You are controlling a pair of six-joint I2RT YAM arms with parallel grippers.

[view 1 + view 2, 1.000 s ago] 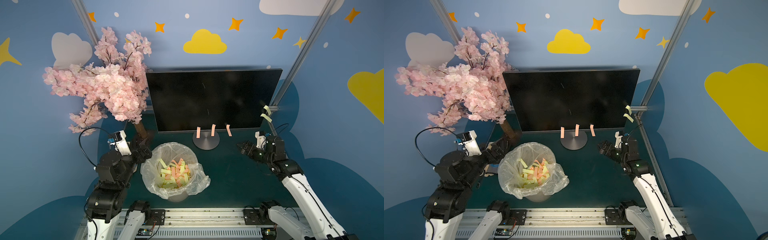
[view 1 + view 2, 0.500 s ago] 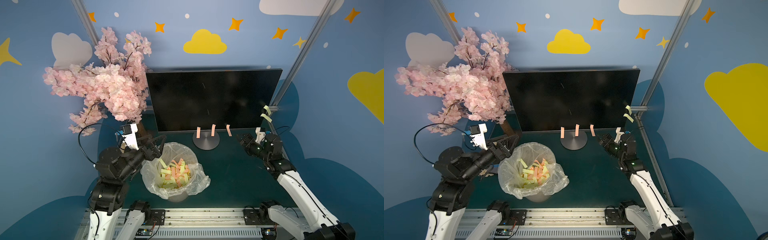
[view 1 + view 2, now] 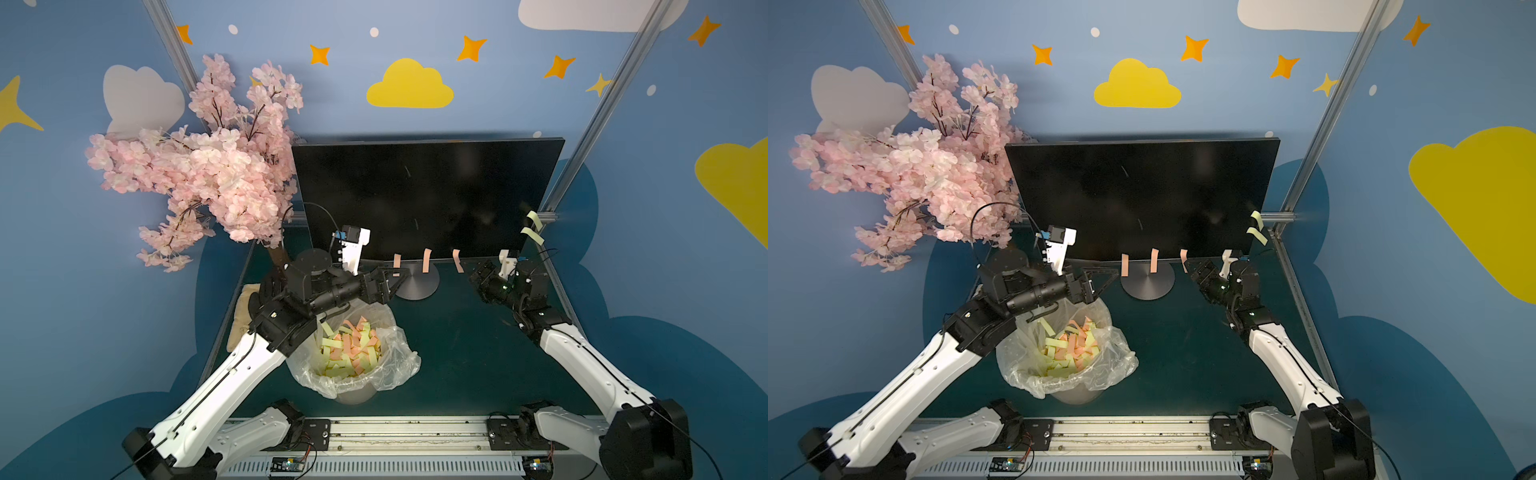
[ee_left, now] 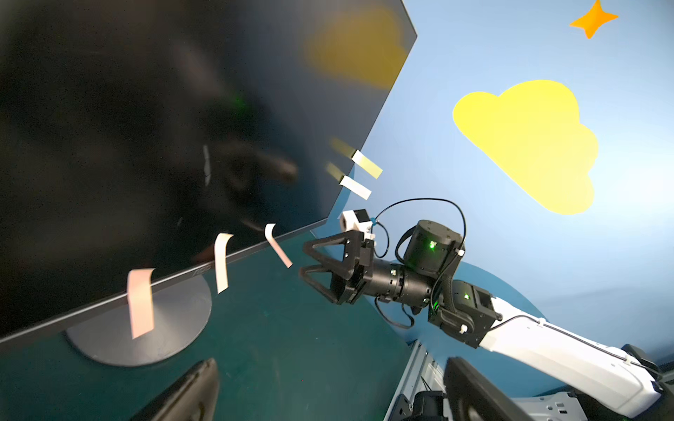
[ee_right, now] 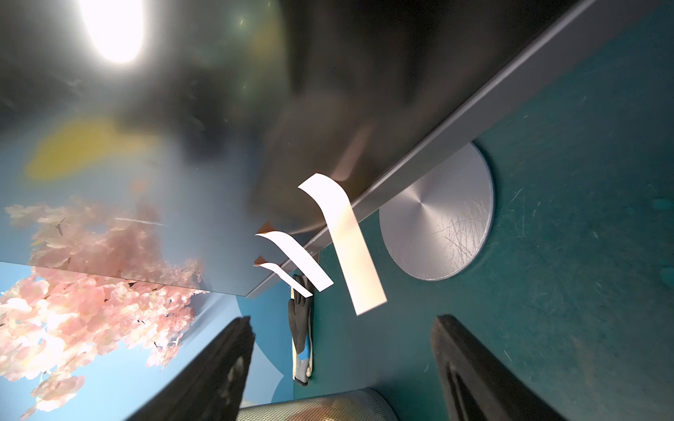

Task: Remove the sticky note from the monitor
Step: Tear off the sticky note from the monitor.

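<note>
The black monitor [image 3: 428, 195] stands at the back on its round grey base [image 3: 417, 282]. Three pink sticky notes [image 3: 427, 260] hang from its bottom edge and two yellow ones [image 3: 533, 228] stick out from its right edge. My left gripper [image 3: 400, 276] is open, level with the bottom edge, beside the leftmost pink note [image 4: 140, 302]. My right gripper [image 3: 477, 277] is open too, just short of the rightmost pink note [image 5: 343, 244], which hangs ahead of its fingers [image 5: 474, 364]. Neither gripper holds anything.
A bag-lined bin [image 3: 353, 386] full of discarded notes stands under my left forearm. A pink blossom tree [image 3: 208, 166] fills the back left. A glove [image 5: 301, 335] lies on the green table by the tree. Metal frame posts [image 3: 582, 137] run behind the monitor.
My left arm has swung forward and right over the bin, up to the monitor's bottom edge. My right gripper has crept in towards the rightmost pink note.
</note>
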